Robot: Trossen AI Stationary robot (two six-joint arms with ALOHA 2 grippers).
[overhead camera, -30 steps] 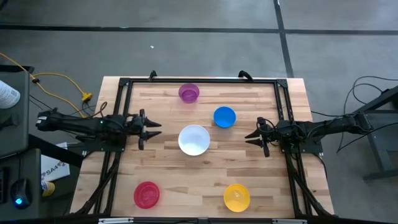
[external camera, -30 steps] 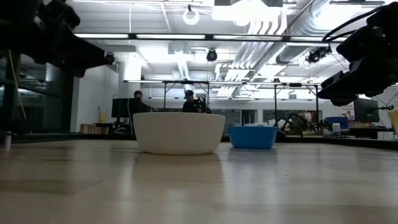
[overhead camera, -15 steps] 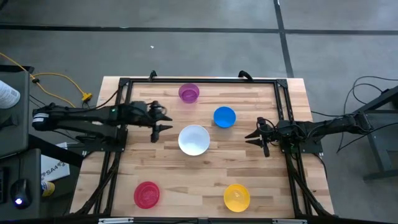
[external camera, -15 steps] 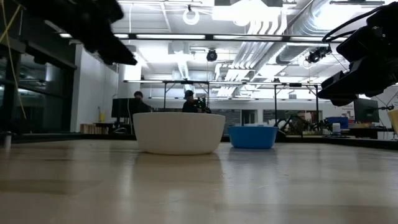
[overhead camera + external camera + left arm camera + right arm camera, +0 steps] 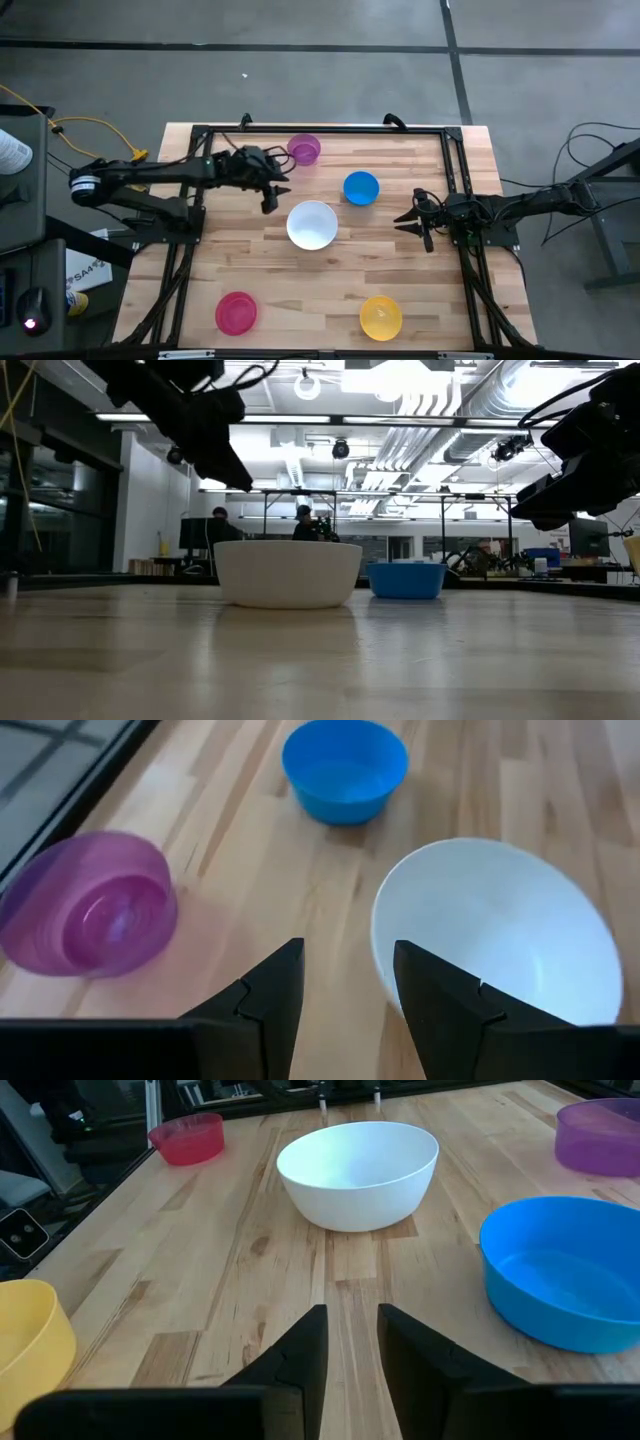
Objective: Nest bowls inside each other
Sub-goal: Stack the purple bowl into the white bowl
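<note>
1. High view: left gripper (image 5: pixel 272 185), fingers parted and empty, hangs between purple bowl (image 5: pixel 303 150) and white bowl (image 5: pixel 312 224).
2. Right gripper (image 5: pixel 408 219), narrowly parted, empty, waits near table's (image 5: pixel 480 300) right edge.
3. Blue bowl (image 5: pixel 361 187) sits beside white; red-pink bowl (image 5: pixel 236 312) and yellow bowl (image 5: pixel 380 316) near front edge, bare wood between.

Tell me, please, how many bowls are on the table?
5: white bowl centre, purple bowl far edge, blue bowl beside white, pink bowl and yellow bowl near edge.
</note>
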